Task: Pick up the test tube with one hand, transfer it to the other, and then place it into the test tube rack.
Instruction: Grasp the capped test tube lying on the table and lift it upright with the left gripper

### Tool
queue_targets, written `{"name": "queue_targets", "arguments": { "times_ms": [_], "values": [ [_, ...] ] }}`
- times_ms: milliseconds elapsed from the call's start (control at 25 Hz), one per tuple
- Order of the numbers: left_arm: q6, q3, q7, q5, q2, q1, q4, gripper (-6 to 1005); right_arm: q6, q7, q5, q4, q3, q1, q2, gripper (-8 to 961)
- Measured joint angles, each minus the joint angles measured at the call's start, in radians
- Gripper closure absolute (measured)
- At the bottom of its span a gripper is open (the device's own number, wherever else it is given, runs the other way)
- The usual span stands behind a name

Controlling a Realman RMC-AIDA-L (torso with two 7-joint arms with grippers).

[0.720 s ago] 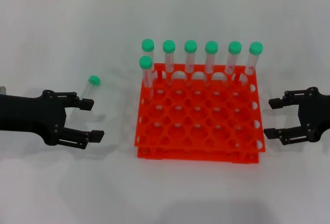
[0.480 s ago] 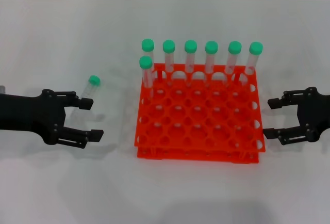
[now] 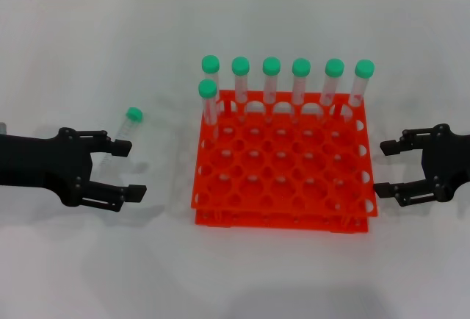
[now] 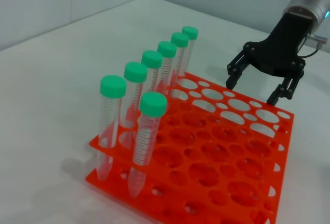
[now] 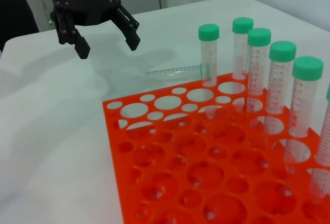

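On the white surface (image 3: 88,62) left of the test tube rack (image 3: 283,161), the test tube (image 3: 125,129) lies unmoved; my left gripper (image 3: 126,171), spread wide, has barely shifted. My right gripper (image 3: 383,167), also spread, stayed beside the rack. Grasp still pending.

Loose green-capped tube on the table, orange-red rack beside it, both grippers spread.

The test tube (image 3: 125,129), slim and clear with a green cap, lies flat on the white table (image 3: 95,47) to the left of the test tube rack (image 3: 283,179), cap toward the far side, its lower end passing behind the upper finger of the left gripper (image 3: 123,170), whose jaws are spread apart. The rack is a bright orange-red, two-tier grid of round holes; seven green-capped tubes (image 3: 301,80) stand upright in it, six along the far row, one just in front at the left corner. The right gripper (image 3: 388,167) sits just beside the rack's right edge, jaws apart.
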Motion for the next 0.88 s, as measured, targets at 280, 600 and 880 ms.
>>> {"name": "queue_targets", "arguments": {
  "times_ms": [280,600,880],
  "values": [
    [-0.002,-0.004,0.0,0.007,0.002,0.002,0.0,112,0.0,0.0,-0.001,0.0,0.001,0.0,0.002,192],
    [0.003,0.0,-0.052,0.009,0.001,-0.001,0.029,111,0.0,0.0,-0.001,0.0,0.003,0.0,0.004,192],
    [0.075,0.027,-0.28,0.036,-0.026,0.003,0.208,112,0.0,-0.001,-0.001,-0.003,0.005,0.0,0.005,192]
  ]
}}
